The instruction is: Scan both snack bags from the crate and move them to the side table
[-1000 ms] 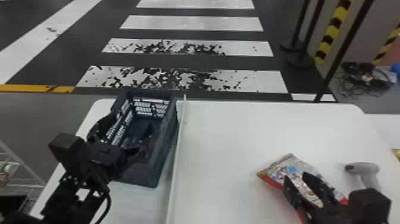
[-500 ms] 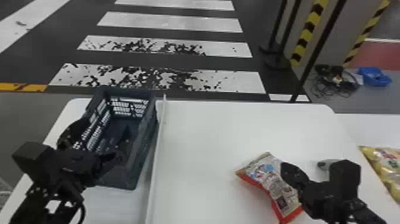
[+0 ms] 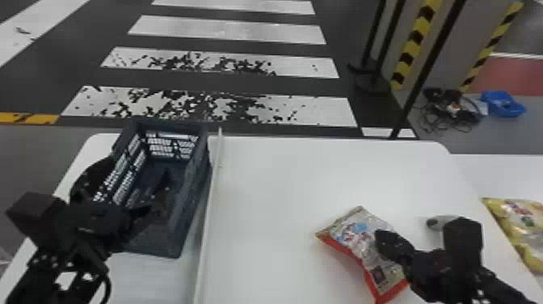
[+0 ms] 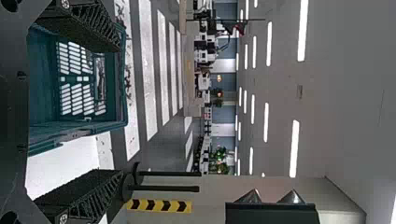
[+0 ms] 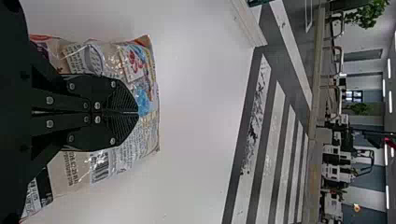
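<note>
Over the tabletop, the right tool has shut on nothing above the red bag (left tool wide open), so that bag probably still needs moving.

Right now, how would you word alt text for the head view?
The robot's right hand is over a red-edged snack bag, near a partly hidden grey device, on the white table. The left hand is at the dark crate; a yellow snack bag lies on the side table at right.

White table under crate, red-edged snack bag and scanner, side table under yellow bag
</note>
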Available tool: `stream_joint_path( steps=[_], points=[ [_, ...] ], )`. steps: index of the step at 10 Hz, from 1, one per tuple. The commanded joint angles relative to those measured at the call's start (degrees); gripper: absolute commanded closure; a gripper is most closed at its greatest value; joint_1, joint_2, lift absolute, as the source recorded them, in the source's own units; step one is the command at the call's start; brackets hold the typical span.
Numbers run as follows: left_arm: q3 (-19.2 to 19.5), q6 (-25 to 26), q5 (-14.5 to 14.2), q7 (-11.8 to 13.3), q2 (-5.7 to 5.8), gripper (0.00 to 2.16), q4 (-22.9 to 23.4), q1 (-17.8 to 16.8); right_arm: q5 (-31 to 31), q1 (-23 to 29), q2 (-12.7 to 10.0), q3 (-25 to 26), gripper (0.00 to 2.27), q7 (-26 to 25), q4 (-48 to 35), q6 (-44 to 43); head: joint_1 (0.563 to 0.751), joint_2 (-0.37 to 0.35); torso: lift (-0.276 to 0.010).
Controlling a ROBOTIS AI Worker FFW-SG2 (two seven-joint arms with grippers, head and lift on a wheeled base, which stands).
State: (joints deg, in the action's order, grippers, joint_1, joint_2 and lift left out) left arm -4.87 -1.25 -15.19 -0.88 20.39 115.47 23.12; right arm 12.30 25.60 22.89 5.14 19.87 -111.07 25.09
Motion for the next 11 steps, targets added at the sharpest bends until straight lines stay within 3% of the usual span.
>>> stream_joint_path(
  steps=[1,4,8,11],
  points=[
    [-0.58,0.15,0.25,0.0,-0.18,0.07,-0.24,-0.54,0.09,0.33,0.93,-0.83,2.24,0.26,1.04,0.36,0.695,-0.079,-0.095],
    [-0.93,0.15,0.16,-0.26,0.18,0.07,-0.24,-0.89,0.18,-2.4,-1.09,-2.5,2.24,-1.59,6.4,0.19,0.695,-0.087,-0.095],
    [-1.02,0.15,-0.1,-0.35,0.62,0.07,-0.51,-0.98,1.32,-8.46,-4.87,-2.68,2.24,-12.31,11.58,3.18,0.695,-0.103,-0.095],
    [-0.93,0.15,-0.1,-0.35,0.7,0.07,-0.77,-0.98,2.91,-11.19,-7.86,1.89,2.24,-19.78,12.55,7.4,0.695,-0.144,-0.095]
  ],
)
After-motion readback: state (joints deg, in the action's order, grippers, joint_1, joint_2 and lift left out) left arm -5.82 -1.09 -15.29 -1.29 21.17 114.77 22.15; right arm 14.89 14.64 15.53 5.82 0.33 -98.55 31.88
